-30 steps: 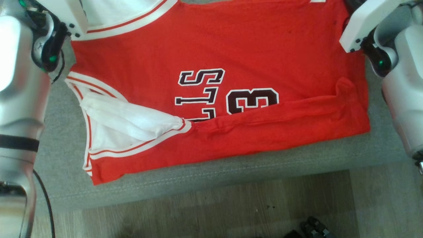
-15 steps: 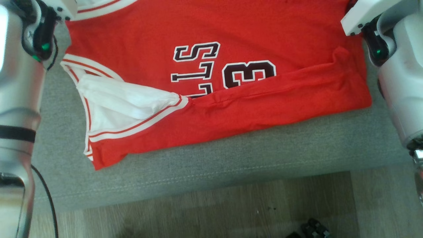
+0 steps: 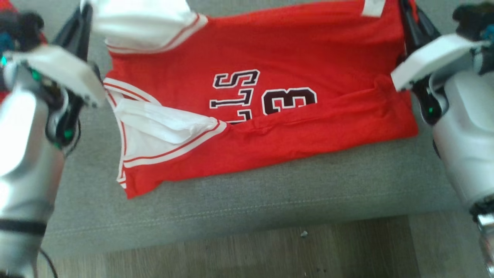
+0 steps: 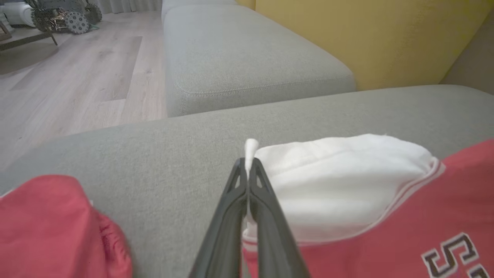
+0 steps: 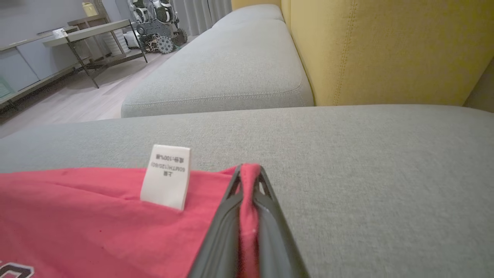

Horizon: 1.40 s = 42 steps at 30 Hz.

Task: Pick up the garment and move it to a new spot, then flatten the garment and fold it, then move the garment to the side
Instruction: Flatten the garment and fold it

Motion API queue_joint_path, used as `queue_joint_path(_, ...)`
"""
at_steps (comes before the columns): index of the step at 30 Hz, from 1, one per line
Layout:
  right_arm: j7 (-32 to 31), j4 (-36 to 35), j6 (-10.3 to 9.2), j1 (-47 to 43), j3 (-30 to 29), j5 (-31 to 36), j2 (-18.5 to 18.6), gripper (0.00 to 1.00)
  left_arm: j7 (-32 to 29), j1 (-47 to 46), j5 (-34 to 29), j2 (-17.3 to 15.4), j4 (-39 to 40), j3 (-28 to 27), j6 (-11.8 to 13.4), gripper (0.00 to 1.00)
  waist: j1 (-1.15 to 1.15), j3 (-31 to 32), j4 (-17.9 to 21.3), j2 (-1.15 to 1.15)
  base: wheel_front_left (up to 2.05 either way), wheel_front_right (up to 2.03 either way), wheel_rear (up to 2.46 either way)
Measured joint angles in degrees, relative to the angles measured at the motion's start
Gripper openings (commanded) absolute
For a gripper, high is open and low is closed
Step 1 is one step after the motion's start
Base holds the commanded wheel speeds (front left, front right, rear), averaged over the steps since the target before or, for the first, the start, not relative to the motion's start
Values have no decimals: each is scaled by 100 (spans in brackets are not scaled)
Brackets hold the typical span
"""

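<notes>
Grey upholstery of a sofa seat [image 3: 270, 200] is seen across the head view, with a wooden floor [image 3: 231, 255] below its front edge. A yellow backrest [image 5: 386, 46] is seen behind it in the wrist views. At the far left of the left wrist view, a bunched red cloth [image 4: 50, 224] is seen on the seat, apart from the other fabric. The left hand [image 4: 248, 170] is clamped shut on a pinch of white fabric at the far left corner of a red jersey [image 3: 293, 50], with a white tuft showing above the fingertips. The jersey's far edge is held up off the seat between the two arms. Black-and-white lettering and a digit 3 are turned upward, the near edge is folded over itself in a long ridge, and white lining is exposed at the near left armhole. A white label [image 5: 166, 175] is seen near the far right edge. Just beside it, the right hand [image 5: 249, 172] is closed tight on the red corner, which is pinched between its two fingers.
</notes>
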<state>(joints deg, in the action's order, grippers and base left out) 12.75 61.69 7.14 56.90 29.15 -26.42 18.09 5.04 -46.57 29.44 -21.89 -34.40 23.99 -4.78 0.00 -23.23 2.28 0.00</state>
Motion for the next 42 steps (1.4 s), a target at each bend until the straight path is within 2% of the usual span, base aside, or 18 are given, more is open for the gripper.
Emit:
queue_joint_path(5,-101,-188,0,-454,86,-242,186,0,-307,909,86,-272,1007,120,33,0,0,279,-119,0,0,0,0)
queue_joint_path(9,-431,-369,0,-778,223,-369,322,0,-537,1702,-91,-681,1949,335,151,0,0,475,-206,0,0,0,0)
queue_joint_path(15,-1080,-813,0,-1202,402,-727,593,0,-1040,2742,-33,-1060,2906,541,285,0,0,719,-302,0,0,0,0)
queue_joint_path(21,-1759,-1350,0,-1588,516,-1005,896,0,-1408,3211,22,-1251,3345,766,327,0,0,850,-333,0,0,0,0)
queue_joint_path(27,-2487,-1868,0,-1983,548,-1190,1151,0,-1513,3356,25,-1252,3387,920,336,0,0,922,-314,0,0,0,0)
queue_joint_path(28,-2602,-1946,0,-2069,530,-1228,1173,21,-1524,3358,23,-1250,3370,939,336,29,0,935,-309,0,0,0,0)
queue_joint_path(29,-2753,-1990,0,-2153,465,-1279,1176,100,-1527,3359,22,-1247,3350,957,347,100,0,949,-302,0,0,0,0)
queue_joint_path(32,-2932,-2135,0,-2310,382,-1301,1228,100,-1530,3369,23,-1244,3295,981,381,100,0,984,-289,0,0,0,0)
queue_joint_path(36,-2925,-2457,0,-2411,-140,-1204,1284,100,-1433,3490,24,-1223,3221,968,503,100,0,1069,-271,0,0,0,0)
queue_joint_path(42,-2693,-3115,-1,-2532,-929,-949,1102,100,-581,3546,290,-779,2919,464,905,100,0,1206,-334,0,0,0,0)
